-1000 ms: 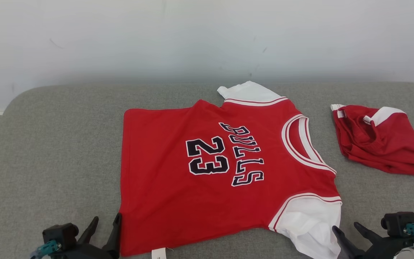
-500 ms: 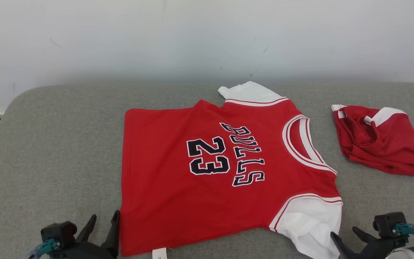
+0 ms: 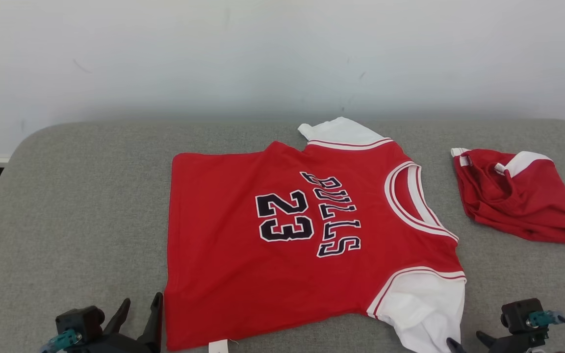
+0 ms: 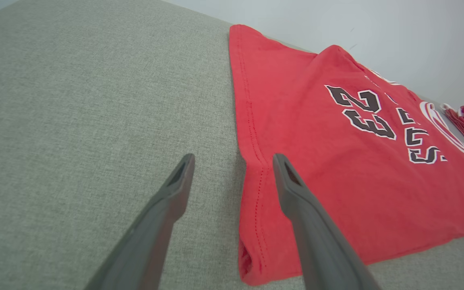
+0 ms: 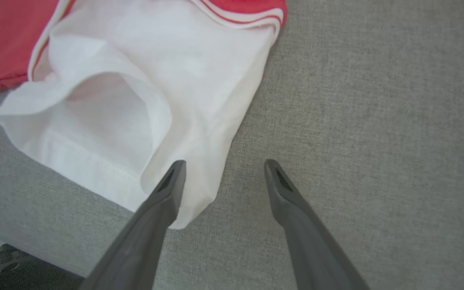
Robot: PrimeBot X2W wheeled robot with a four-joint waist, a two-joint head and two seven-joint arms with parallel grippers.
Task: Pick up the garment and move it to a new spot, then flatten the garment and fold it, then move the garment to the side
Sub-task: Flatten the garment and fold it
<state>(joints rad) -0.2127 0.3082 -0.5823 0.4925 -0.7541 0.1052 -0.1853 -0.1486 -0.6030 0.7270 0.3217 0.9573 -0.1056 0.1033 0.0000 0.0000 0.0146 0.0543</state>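
On my left gripper [image 4: 233,161] the two dark fingers stand wide apart and they hold nothing. In the left wrist view the side hem of the red jersey [image 4: 316,161] runs between them. One finger is over the red cloth and the other is over the bare grey cushion [image 4: 75,100]. I cannot tell if the tips touch the fabric.

My right gripper [image 5: 224,165] is also spread wide and empty. In the right wrist view one finger [image 5: 163,193] lies over the lower corner of the white sleeve [image 5: 199,100], and the other finger is over the grey surface just beside it.

In the head view the left gripper [image 3: 140,314] is at 7 o'clock, just beside the lower hem corner of the jersey [image 3: 243,274]. The right gripper [image 3: 466,340] is at 5 o'clock, at the tip of the near sleeve.

The jersey lies flat and spread in the middle of the cushion [image 3: 76,206]. Its collar points to 3 o'clock and its hem to 9 o'clock, and the number 23 and the letters face up. A small white label [image 3: 218,345] sticks out of it at 6 o'clock.

At 3 o'clock from the collar, apart from the jersey, lies a second red garment [image 3: 518,201], crumpled. Behind the cushion, at 12 o'clock, is a pale wall [image 3: 263,49].
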